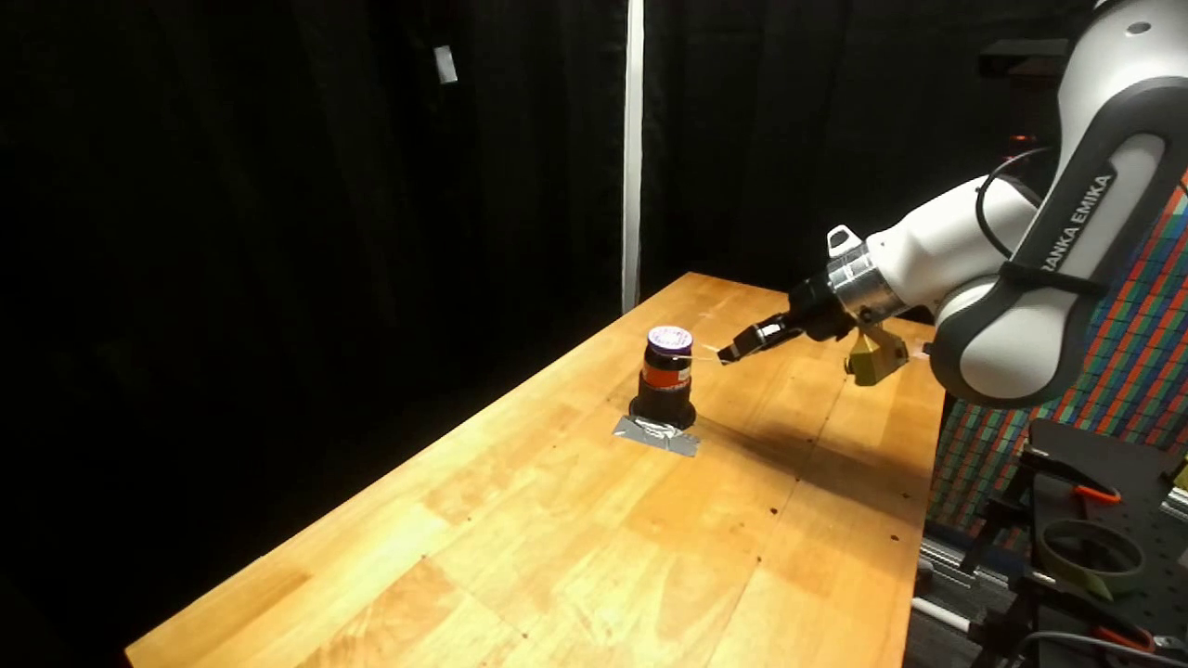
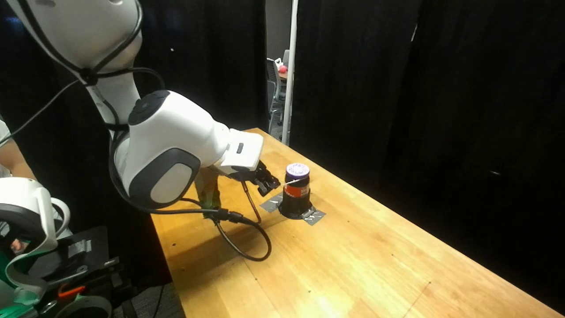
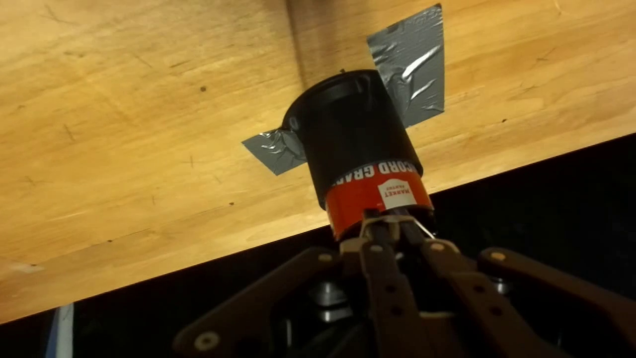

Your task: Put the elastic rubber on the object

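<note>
"On the counter (image 1: 575, 547), where's the jar (image 1: 665, 378)?"

"Upright, just beside the jaws, apart."

"And those?"

"Nearly together, holding the elastic rubber (image 1: 704, 359), which reaches the jar below its lid (image 1: 670, 337)."

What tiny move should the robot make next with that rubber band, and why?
Probably ease the gripper a touch toward the jar. In both exterior views the band looks taut across the gap between them, meeting the jar just below its lid. It seems hooked there, so slackening it first would likely let it settle rather than snap when released.
</note>
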Motion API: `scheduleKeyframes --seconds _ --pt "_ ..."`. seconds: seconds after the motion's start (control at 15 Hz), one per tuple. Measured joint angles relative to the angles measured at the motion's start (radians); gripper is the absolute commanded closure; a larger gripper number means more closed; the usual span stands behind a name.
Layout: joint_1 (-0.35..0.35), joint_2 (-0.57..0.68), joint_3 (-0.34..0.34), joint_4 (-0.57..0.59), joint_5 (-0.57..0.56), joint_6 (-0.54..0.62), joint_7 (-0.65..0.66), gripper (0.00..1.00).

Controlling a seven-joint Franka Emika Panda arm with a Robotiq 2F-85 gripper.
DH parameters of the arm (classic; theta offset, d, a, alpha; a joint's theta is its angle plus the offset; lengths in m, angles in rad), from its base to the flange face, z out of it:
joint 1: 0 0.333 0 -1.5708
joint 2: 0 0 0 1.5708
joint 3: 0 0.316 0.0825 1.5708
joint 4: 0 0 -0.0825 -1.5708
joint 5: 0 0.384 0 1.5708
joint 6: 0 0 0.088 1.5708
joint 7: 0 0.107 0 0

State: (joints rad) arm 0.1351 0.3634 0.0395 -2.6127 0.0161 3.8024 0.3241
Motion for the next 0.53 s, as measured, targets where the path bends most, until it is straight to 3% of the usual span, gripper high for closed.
scheduleKeyframes --seconds 0.53 --pt "-0.04 0.117 0.057 -0.012 0.0 0.315 -0.019 0.88"
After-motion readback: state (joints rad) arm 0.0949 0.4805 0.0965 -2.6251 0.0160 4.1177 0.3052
